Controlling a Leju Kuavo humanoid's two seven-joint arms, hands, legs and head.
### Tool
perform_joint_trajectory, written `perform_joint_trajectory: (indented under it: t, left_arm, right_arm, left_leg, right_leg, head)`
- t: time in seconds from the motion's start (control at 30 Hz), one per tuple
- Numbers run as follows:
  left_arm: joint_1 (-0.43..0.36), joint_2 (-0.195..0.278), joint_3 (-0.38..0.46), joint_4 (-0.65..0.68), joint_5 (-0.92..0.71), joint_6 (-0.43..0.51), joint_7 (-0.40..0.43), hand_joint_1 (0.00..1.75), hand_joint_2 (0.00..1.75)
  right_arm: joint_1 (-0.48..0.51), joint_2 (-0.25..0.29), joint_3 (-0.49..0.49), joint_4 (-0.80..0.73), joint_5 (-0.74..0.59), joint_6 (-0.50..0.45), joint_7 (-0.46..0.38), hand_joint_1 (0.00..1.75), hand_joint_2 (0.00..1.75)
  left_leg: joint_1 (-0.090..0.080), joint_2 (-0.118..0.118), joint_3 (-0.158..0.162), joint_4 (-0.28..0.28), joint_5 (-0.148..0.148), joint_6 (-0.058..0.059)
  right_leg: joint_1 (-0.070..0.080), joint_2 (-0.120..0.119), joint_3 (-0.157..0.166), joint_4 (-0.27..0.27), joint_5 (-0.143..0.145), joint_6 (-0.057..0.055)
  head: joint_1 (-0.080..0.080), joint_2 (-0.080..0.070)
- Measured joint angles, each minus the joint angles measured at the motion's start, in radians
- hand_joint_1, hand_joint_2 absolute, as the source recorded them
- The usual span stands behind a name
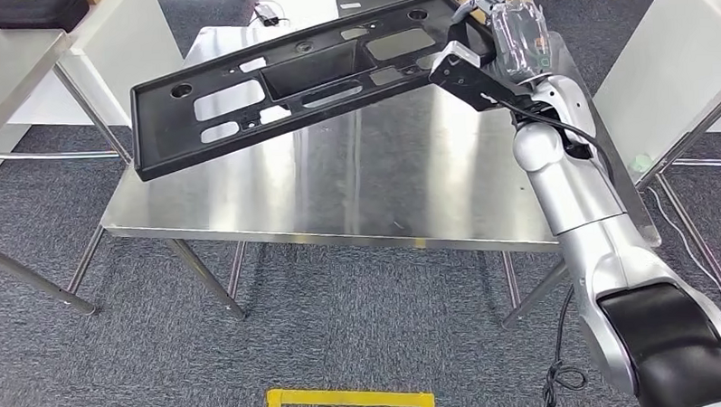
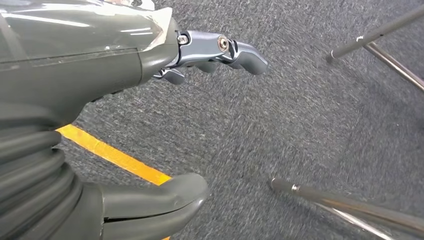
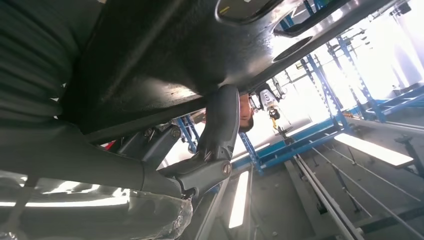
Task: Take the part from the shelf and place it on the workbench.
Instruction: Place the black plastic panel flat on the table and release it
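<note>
**A:** While the head view is up, where does the long black plastic panel with cut-out openings [image 1: 289, 79] sit against the steel-topped workbench [image 1: 402, 193]?

**B:** Above it, not touching as far as I can judge. The right hand [image 1: 505, 40] holds one end of the panel over the far right part of the workbench. From there the panel's long axis runs leftward across the bench and slopes down, so the free end hangs near the left edge. Its broad face, with a recessed tray in the middle, points up.

**A:** Which hand is nearer?

**B:** The right, plainly; it carries the part alone. To set it down, I judge the arm must lower.

**A:** And the left wrist view?

**B:** The left hand [image 2: 165, 125] hangs over grey carpet [image 2: 280, 120] beside a yellow floor line [image 2: 115, 157], well away from the workbench. Its fingers are spread and hold nothing.

**A:** Right wrist view?

**B:** Close under the panel's dark underside [image 3: 165, 55]. A grey finger [image 3: 220, 125] presses up against its edge, the hand clamped around that end.
</note>
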Motion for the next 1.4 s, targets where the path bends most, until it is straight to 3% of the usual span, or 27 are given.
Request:
perform_joint_trajectory:
  t: [0.07, 0.17, 0.2, 0.23, 0.3, 0.33, 0.37, 0.43, 0.53, 0.67, 1.07, 1.4]
  left_arm:
    - [-0.004, -0.001, -0.003, 0.000, 0.000, -0.004, 0.000, 0.00, 1.75]
    - [-0.008, -0.001, -0.007, 0.000, -0.001, -0.007, 0.000, 0.00, 1.75]
    - [-0.008, -0.002, -0.007, 0.000, -0.001, -0.008, 0.000, 0.00, 1.75]
    - [-0.008, -0.002, -0.008, 0.000, -0.001, -0.008, 0.000, 0.00, 1.75]
    - [-0.009, -0.002, -0.008, -0.001, -0.001, -0.008, 0.000, 0.00, 1.75]
    - [-0.010, -0.002, -0.008, -0.001, -0.001, -0.008, 0.000, 0.00, 1.75]
    - [-0.010, -0.002, -0.008, -0.002, -0.001, -0.008, 0.000, 0.00, 1.75]
    - [-0.010, -0.002, -0.008, -0.002, 0.001, -0.009, 0.000, 0.00, 1.75]
    - [-0.009, -0.001, -0.008, -0.002, 0.002, -0.009, 0.000, 0.00, 1.75]
    - [-0.009, 0.000, -0.008, -0.003, 0.002, -0.009, 0.000, 0.00, 1.75]
    - [0.022, 0.006, -0.007, -0.019, 0.026, -0.014, 0.000, 0.00, 1.75]
    - [0.067, 0.019, 0.001, -0.037, 0.044, -0.022, 0.000, 0.00, 1.75]
  right_arm:
    - [0.002, -0.010, -0.008, -0.011, 0.001, 0.000, 0.002, 1.75, 1.75]
    - [0.013, -0.026, -0.019, -0.014, 0.001, 0.001, 0.002, 1.75, 1.75]
    - [0.018, -0.030, -0.022, -0.014, 0.000, 0.002, 0.002, 1.75, 1.75]
    - [0.022, -0.033, -0.024, -0.014, 0.000, 0.002, 0.002, 1.75, 1.75]
    - [0.025, -0.038, -0.028, -0.015, -0.001, 0.003, 0.002, 1.75, 1.75]
    - [0.024, -0.039, -0.029, -0.016, -0.001, 0.003, 0.002, 1.75, 1.75]
    - [0.024, -0.040, -0.030, -0.017, -0.001, 0.004, 0.001, 1.75, 1.75]
    - [0.024, -0.041, -0.032, -0.020, 0.000, 0.005, 0.000, 1.75, 1.75]
    - [0.026, -0.042, -0.035, -0.023, 0.000, 0.005, 0.000, 1.75, 1.75]
    - [0.027, -0.043, -0.038, -0.023, 0.001, 0.005, 0.000, 1.75, 1.75]
    - [0.081, -0.069, -0.084, -0.005, -0.011, -0.002, -0.007, 1.75, 1.75]
    - [0.186, -0.073, -0.181, 0.165, -0.003, -0.136, -0.052, 1.75, 1.75]
  left_leg:
    - [0.001, -0.002, 0.015, -0.011, -0.002, 0.012]
    - [-0.002, -0.008, 0.027, -0.013, -0.015, 0.027]
    - [-0.003, -0.011, 0.031, -0.013, -0.021, 0.029]
    - [-0.004, -0.014, 0.035, -0.011, -0.026, 0.030]
    - [-0.006, -0.018, 0.047, -0.005, -0.040, 0.027]
    - [-0.008, -0.020, 0.051, 0.001, -0.048, 0.024]
    - [-0.010, -0.022, 0.053, 0.005, -0.055, 0.021]
    - [-0.015, -0.024, 0.055, 0.013, -0.066, 0.019]
    - [-0.013, -0.022, 0.056, 0.014, -0.070, 0.024]
    - [-0.011, -0.020, 0.058, 0.011, -0.072, 0.020]
    - [-0.012, -0.020, 0.059, 0.010, -0.072, 0.016]
    - [-0.017, -0.022, 0.059, 0.010, -0.072, 0.017]
  right_leg:
    - [0.001, -0.001, -0.032, 0.068, -0.032, 0.000]
    - [0.001, -0.001, -0.165, 0.276, -0.091, -0.006]
    - [0.001, -0.001, -0.198, 0.308, -0.088, -0.002]
    - [0.002, -0.001, -0.210, 0.298, -0.067, 0.006]
    - [0.003, -0.001, -0.174, 0.171, 0.014, 0.022]
    - [0.004, -0.001, -0.144, 0.095, 0.055, 0.023]
    - [0.006, -0.001, -0.121, 0.039, 0.083, 0.019]
    - [0.006, -0.001, -0.102, 0.000, 0.103, 0.004]
    - [0.005, 0.000, -0.101, 0.000, 0.104, -0.002]
    - [0.007, 0.002, -0.101, 0.000, 0.101, -0.005]
    - [0.007, 0.002, -0.099, 0.000, 0.100, -0.008]
    - [0.007, 0.002, -0.098, 0.000, 0.100, -0.007]
  head:
    - [0.001, 0.000]
    - [0.002, 0.000]
    - [0.002, 0.000]
    - [0.002, 0.000]
    - [0.002, 0.000]
    - [0.002, 0.000]
    - [0.002, 0.000]
    - [0.000, 0.000]
    - [0.000, 0.000]
    - [0.000, 0.000]
    - [0.000, 0.000]
    - [0.000, 0.000]
